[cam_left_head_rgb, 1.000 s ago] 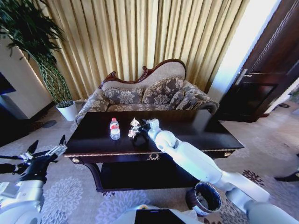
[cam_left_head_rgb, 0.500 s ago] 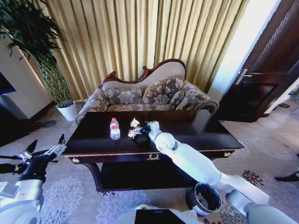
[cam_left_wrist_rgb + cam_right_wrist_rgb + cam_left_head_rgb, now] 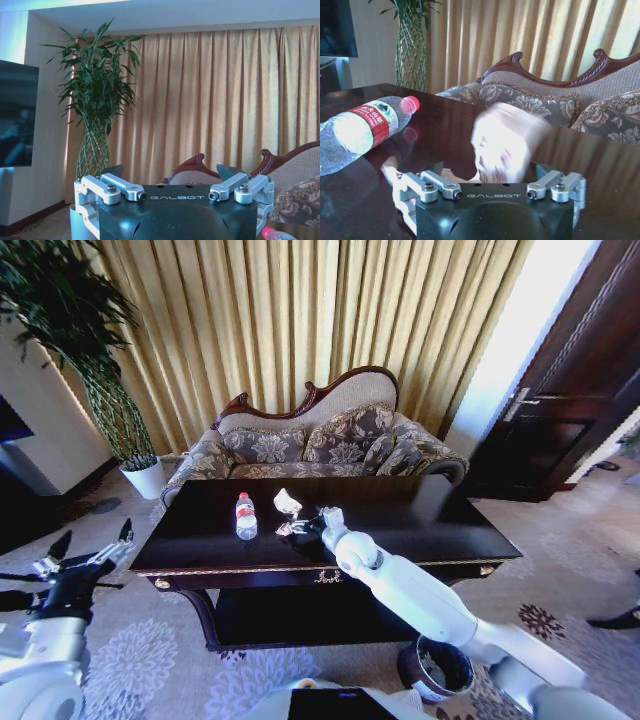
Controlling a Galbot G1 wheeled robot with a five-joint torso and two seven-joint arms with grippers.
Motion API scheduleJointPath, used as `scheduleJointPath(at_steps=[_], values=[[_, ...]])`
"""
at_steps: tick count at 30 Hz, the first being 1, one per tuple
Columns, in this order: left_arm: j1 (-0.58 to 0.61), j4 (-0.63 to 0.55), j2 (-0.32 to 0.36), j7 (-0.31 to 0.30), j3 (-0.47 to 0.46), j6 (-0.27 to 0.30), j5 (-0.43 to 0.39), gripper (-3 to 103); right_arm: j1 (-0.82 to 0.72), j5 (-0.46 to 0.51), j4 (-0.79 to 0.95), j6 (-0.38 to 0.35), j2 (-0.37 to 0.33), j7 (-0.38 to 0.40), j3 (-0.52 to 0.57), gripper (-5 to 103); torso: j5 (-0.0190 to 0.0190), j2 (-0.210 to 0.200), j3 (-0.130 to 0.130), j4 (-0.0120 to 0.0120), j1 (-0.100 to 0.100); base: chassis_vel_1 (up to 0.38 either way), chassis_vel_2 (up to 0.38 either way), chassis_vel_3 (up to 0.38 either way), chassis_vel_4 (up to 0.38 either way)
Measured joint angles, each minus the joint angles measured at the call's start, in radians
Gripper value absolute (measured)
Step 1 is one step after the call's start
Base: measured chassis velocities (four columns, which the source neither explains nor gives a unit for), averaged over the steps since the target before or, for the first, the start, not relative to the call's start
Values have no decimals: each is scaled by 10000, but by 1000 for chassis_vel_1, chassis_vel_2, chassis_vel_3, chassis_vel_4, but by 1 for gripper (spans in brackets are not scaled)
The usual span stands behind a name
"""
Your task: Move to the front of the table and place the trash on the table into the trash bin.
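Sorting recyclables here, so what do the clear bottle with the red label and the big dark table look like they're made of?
The clear bottle with the red label looks like thin transparent plastic: see-through, dented walls, a red cap. The big dark table appears to be dark wood with a glossy finish: its top mirrors the bottle and curtains, though veneer can't be ruled out.

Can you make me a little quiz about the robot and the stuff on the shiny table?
1. True or false: the bottle lies on its side on the table.
2. Which end effector reaches over the table: A left, B right?
3. Fill in: the trash bin stands on the ____ in front of the table.

Key: 1 true; 2 B, it is at the whitish carton, while the left one waits off the table's end; 3 carpet.
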Motion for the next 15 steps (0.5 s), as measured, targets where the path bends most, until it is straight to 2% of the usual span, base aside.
scheduleJointPath(at_steps=[3,4,7,8,11,12,14,15], values=[[7,0,-5,0,22,5,9,100,-7,-84,23,22,-3,-7,7,83,0,0,0,0,0,0,0,0,0],[7,0,-5,0,22,5,9,100,-7,-84,23,22,-3,-7,7,83,0,0,0,0,0,0,0,0,0],[33,0,-8,2,27,6,16,100,-139,-168,26,58,-34,-10,81,72,0,0,0,0,0,0,0,0,0],[33,0,-8,2,27,6,16,100,-139,-168,26,58,-34,-10,81,72,0,0,0,0,0,0,0,0,0],[42,0,-12,13,38,6,24,100,-281,-255,36,81,-94,-11,177,56,0,0,0,-1,0,0,0,0,0],[42,0,-12,13,38,6,24,100,-281,-255,36,81,-94,-11,177,56,0,0,0,-1,0,0,0,0,0],[43,0,-12,18,43,6,31,100,-344,-286,69,103,-143,-11,259,44,0,1,0,-1,0,0,0,0,0],[42,0,-11,19,45,6,33,100,-363,-294,75,115,-158,-11,296,44,0,1,0,0,0,0,0,0,0]])
